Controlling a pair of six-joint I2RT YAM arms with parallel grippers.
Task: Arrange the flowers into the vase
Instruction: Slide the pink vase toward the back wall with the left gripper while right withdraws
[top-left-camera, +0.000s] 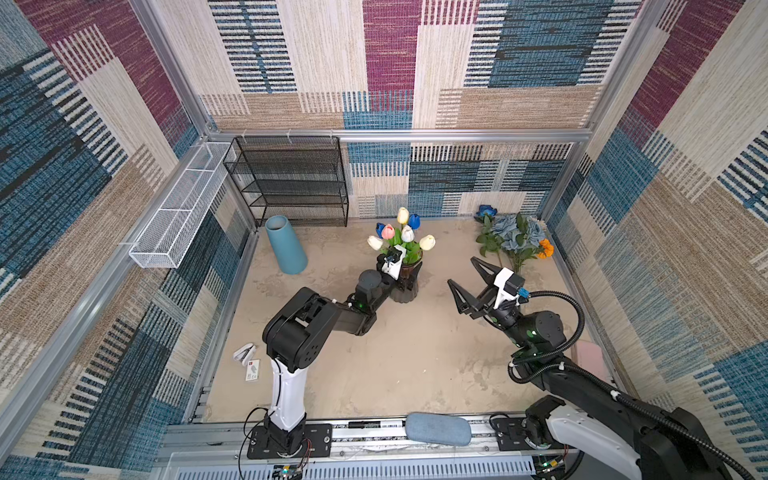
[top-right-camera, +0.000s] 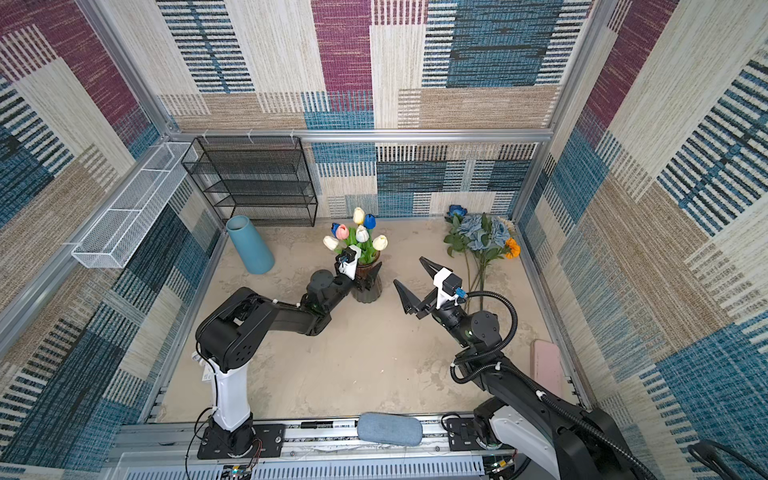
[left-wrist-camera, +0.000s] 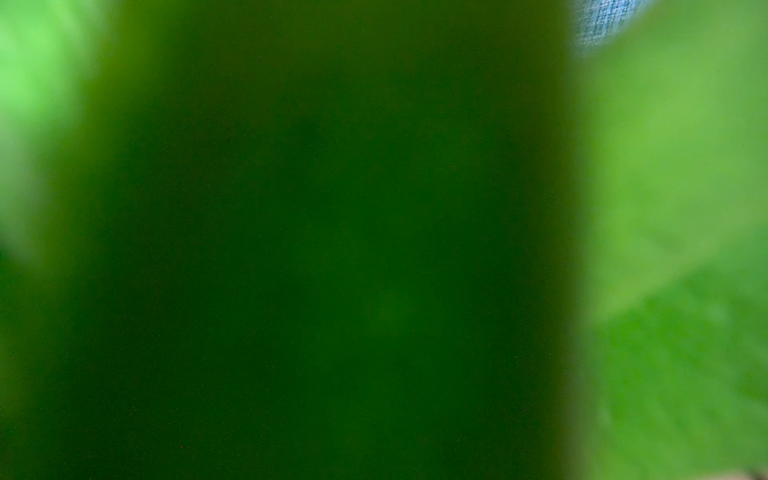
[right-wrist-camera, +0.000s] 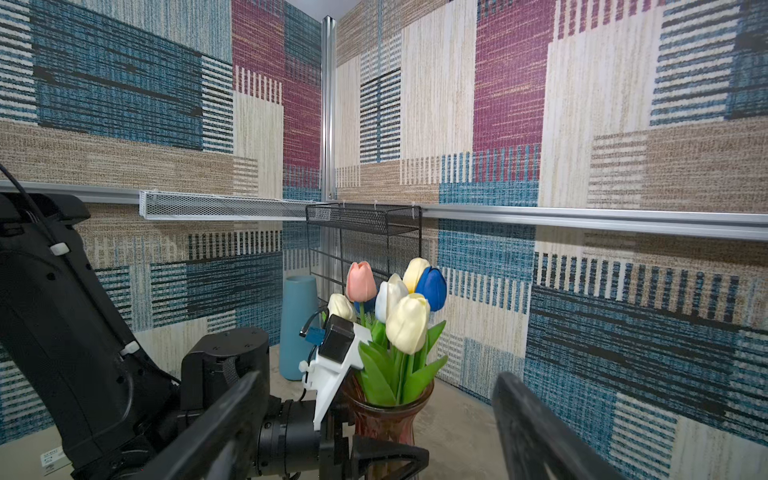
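Here left pincer (top-right-camera: 365, 271) is closing on the vase (top-right-camera: 368, 293) (tulips (top-right-camera: 361, 235) inside); right pincer (top-right-camera: 408, 270) gapes wide.

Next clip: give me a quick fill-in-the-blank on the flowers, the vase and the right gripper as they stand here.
1. The tulips stand in the dark glass vase, and exactly one of them is ___.
2. The right gripper is ___ and holds nothing.
3. The rose bunch lies on the table beside an ___ bloom.

Missing words: pink; open; orange.
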